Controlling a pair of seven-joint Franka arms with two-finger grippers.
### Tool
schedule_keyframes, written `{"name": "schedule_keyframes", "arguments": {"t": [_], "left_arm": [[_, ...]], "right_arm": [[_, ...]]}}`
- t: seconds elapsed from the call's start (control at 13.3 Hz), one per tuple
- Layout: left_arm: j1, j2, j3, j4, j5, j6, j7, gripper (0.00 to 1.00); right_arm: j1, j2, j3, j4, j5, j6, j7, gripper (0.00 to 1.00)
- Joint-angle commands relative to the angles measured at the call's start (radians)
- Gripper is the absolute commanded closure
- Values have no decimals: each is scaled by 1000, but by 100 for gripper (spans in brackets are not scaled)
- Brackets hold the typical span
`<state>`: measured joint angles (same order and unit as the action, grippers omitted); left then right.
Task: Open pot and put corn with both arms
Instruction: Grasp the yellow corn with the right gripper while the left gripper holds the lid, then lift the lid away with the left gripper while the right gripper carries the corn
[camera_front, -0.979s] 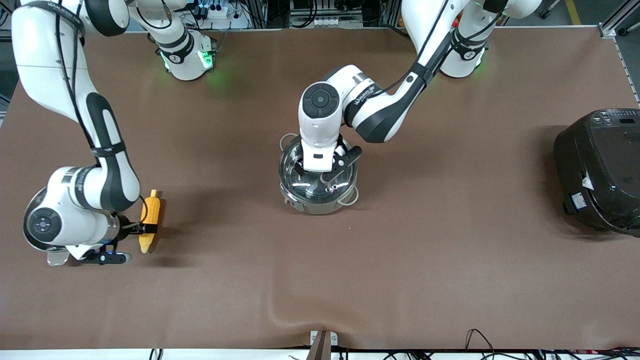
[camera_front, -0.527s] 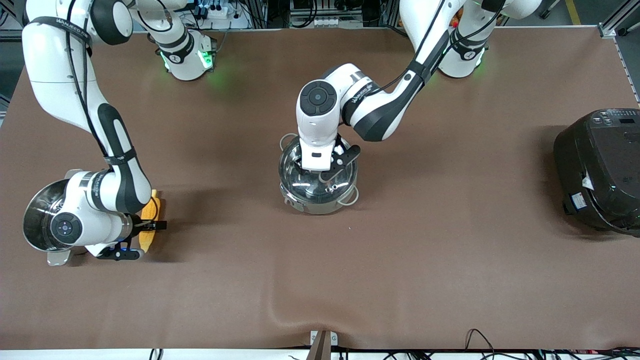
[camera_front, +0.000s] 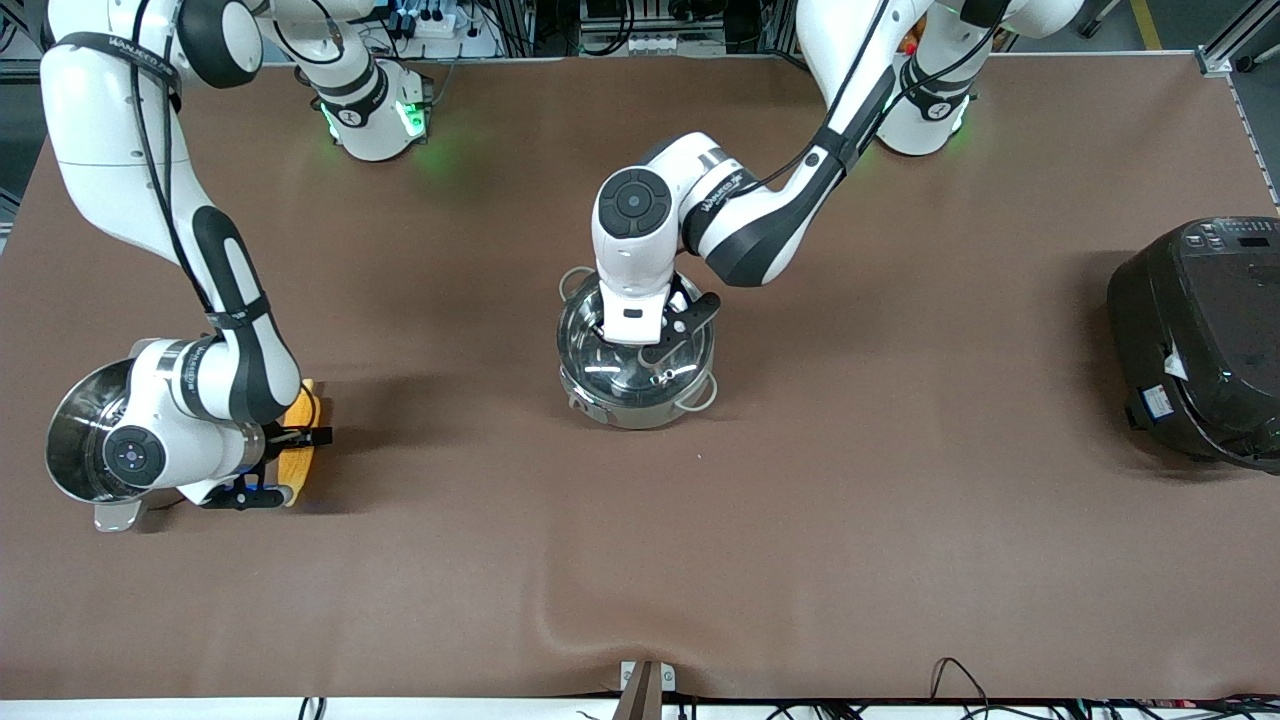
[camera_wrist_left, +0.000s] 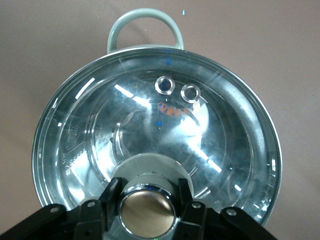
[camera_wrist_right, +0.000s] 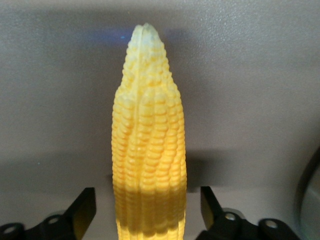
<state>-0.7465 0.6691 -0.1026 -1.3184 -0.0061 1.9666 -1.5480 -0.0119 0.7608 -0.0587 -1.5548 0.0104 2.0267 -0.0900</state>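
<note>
The left jaws are closed on the chrome knob (camera_wrist_left: 147, 215) of the glass lid (camera_wrist_left: 200, 130), one black finger (camera_wrist_left: 111, 192) pressed to each side of it. The lid sits flat on the pot (camera_front: 640, 405), so the pot is not open yet. One pale loop handle (camera_wrist_left: 145, 22) sticks out past the rim, and two small vent rings (camera_wrist_left: 176, 88) show in the glass. From across the room the pot stands in the middle of the frame on the brown table (camera_front: 900, 520), with the left arm (camera_front: 760, 220) coming down to it from its base at the top edge.

The right jaws are open and sit astride the corn (camera_wrist_right: 149, 150), one finger (camera_wrist_right: 85, 210) on each side with a clear gap between each and the cob. The corn lies flat on the table, its tapered tip pointing away from the wrist. In the front view the corn (camera_front: 300, 445) is low at the right arm's end of the table, lower in the frame than the pot and well apart from it, and partly covered by the right arm's wrist (camera_front: 200, 400).

Just beside the corn, at the frame's edge, a shiny steel bowl-shaped vessel (camera_front: 75, 440) shows partly under that wrist. A large black cooker (camera_front: 1200, 340) sits at the left arm's end of the table, well apart from the pot.
</note>
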Motion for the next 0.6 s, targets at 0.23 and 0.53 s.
{"name": "schedule_keyframes", "arguments": {"t": [0.23, 0.53], "left_arm": [[2, -38, 9, 21, 26, -11, -4, 100], [108, -212, -2, 10, 14, -124, 73, 100]], "right_arm": [[0, -38, 5, -22, 8, -11, -82, 100], [3, -96, 7, -22, 8, -37, -201, 100]]}}
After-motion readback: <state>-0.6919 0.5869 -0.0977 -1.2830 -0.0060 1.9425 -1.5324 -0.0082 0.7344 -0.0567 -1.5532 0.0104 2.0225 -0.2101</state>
